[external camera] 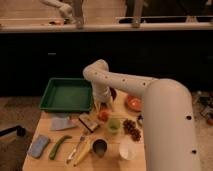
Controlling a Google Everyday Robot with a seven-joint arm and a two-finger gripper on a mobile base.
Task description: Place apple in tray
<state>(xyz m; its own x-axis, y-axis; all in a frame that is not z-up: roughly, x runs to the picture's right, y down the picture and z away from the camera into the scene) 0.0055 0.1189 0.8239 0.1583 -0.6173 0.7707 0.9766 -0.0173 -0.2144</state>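
Red apple (103, 115) below gripper (103, 106), near tray (67, 95) corner

Smooth green plastic tray (66, 95) beside pincer (103, 107)

The gripper (103, 106) is parked right over the apple (103, 116), but the fruit is still plainly visible. The orange bowl (133, 103) is partly blocked by the arm (167, 117), which is chopped off at the bottom edge.
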